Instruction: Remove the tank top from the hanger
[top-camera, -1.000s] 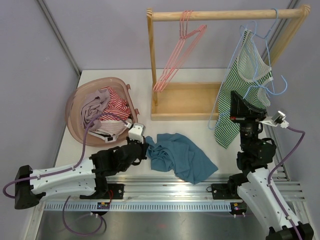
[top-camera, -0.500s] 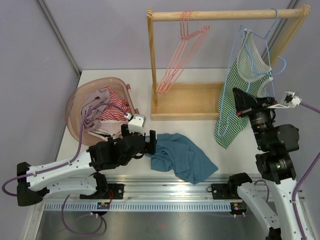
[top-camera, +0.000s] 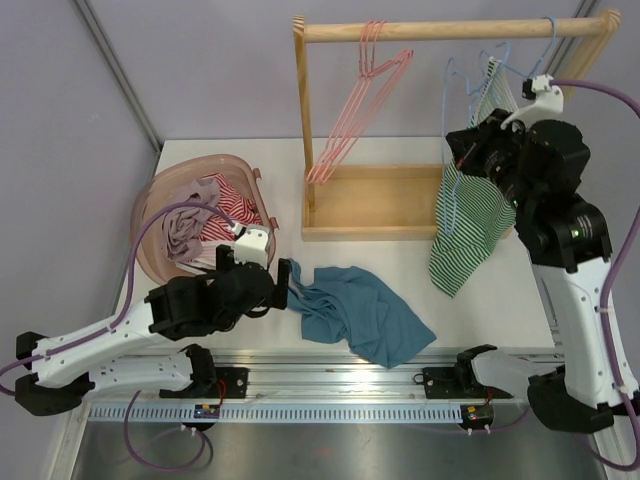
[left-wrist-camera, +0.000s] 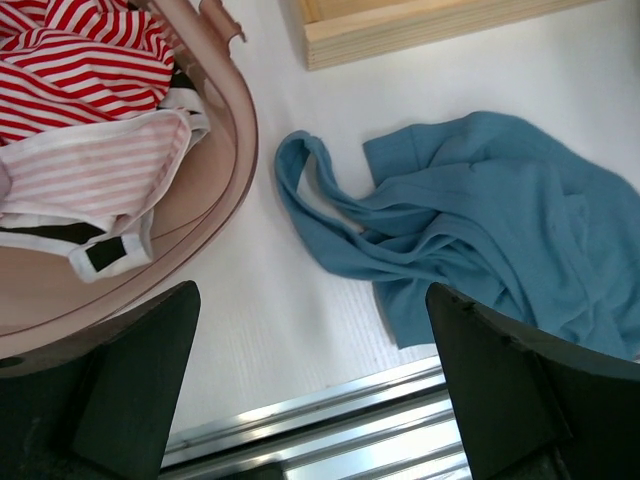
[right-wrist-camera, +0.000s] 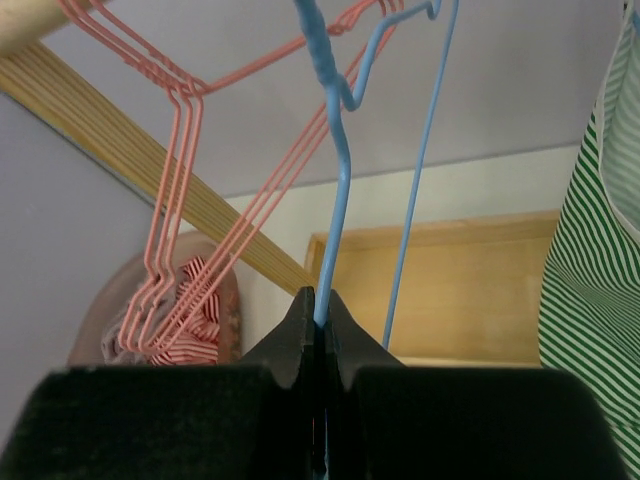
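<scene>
Up at the right end of the wooden rack (top-camera: 430, 30), the right hand (right-wrist-camera: 318, 298) is pinched shut on the wire of a blue hanger (right-wrist-camera: 340, 170). The green-striped tank top (top-camera: 465, 215) hangs right beside it, off the blue hangers. Pink hangers (top-camera: 350, 110) dangle further left. Down at the near left, the left hand (top-camera: 287, 284) is wide open over the table (top-camera: 230, 160), between the laundry basket (top-camera: 150, 200) and a crumpled blue top (top-camera: 370, 310).
</scene>
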